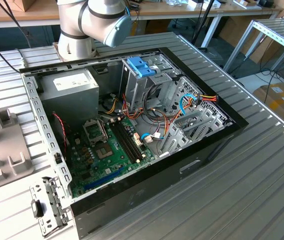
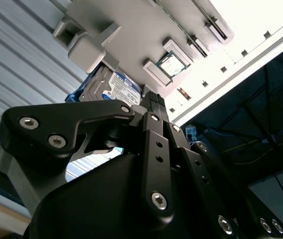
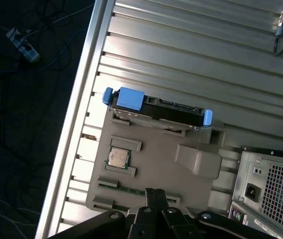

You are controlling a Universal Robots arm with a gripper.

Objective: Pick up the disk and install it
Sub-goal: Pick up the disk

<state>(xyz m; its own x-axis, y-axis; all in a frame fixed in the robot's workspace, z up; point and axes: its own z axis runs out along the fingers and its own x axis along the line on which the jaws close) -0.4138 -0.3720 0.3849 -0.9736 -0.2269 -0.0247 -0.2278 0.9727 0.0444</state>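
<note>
Find the disk [image 3: 156,112] standing on its long edge in a slot of the grey holder tray [image 3: 151,149], on the ribbed bench [image 3: 191,45] beside the open computer case [image 1: 132,125]. See the tool [image 3: 154,190] poised above that tray, apart from the disk, fingers drawn together with nothing between them. Judge the disk stiff, dense and fairly heavy for its thinness, smooth on the metal faces, and sensitive to knocks. Probably best pinched across the two flat faces near the middle, clear of the light-blue rails [image 3: 129,98]. Note a white-and-blue label [image 2: 124,88] on one face, its print too small to read.
</note>
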